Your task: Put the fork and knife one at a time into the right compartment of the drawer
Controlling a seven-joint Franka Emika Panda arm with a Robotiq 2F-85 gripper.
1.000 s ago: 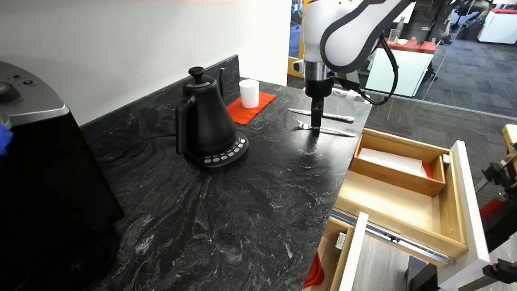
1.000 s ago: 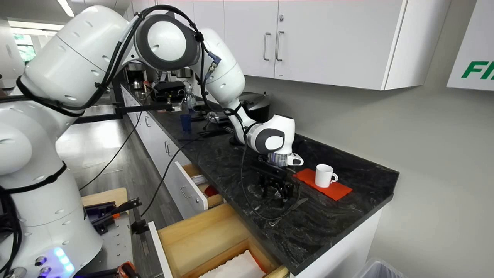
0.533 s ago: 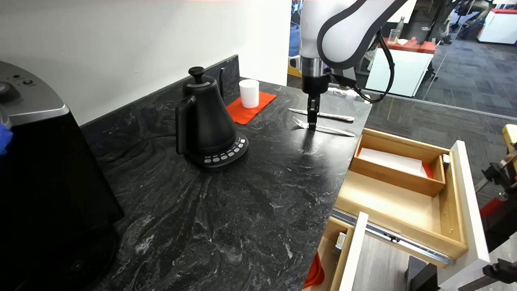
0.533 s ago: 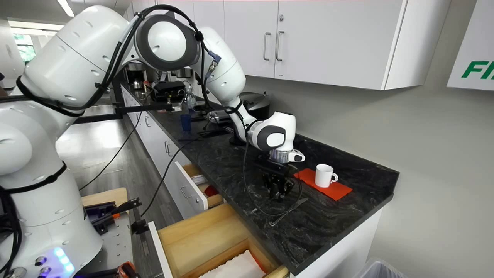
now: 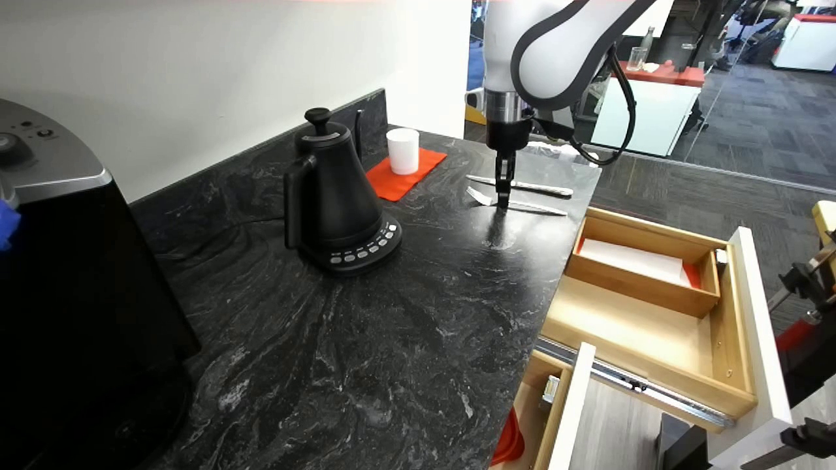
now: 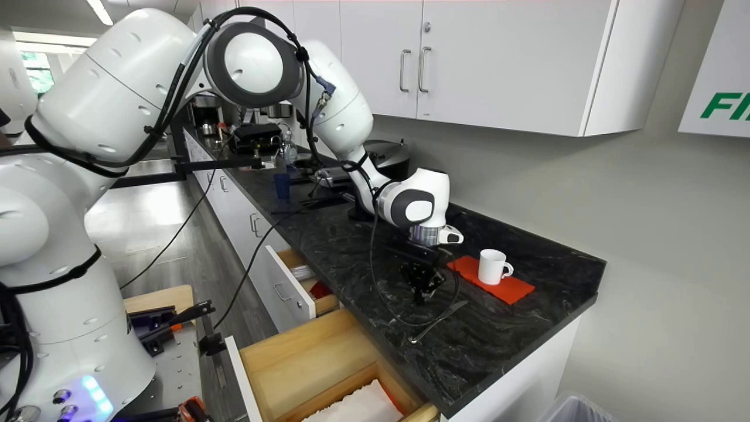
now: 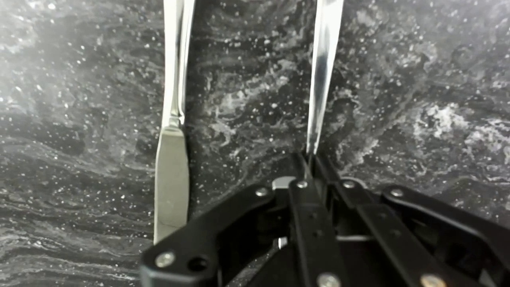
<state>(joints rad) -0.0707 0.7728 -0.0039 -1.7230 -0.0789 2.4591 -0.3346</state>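
Countertop (image 5: 366, 339): black stone, pale-veined
Fork (image 7: 322, 63): seemingly resting on the countertop, partly hidden
Table knife (image 7: 172, 135): flat, near the fork
Kettle base (image 5: 362, 256): round, black, bearing an upright gooseneck kettle (image 5: 336, 183)
Napkin (image 5: 397, 185): red, spread flat
Appliance (image 5: 72, 281): black-sided, grey-topped

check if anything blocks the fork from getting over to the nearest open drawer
Nothing visible: from the fork in the shut gripper, the way to the drawer crosses the counter and its edge. The knife lies alongside, not between.

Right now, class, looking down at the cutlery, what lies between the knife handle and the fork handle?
Only bare dark countertop between knife handle and fork handle; the wrist view shows it.
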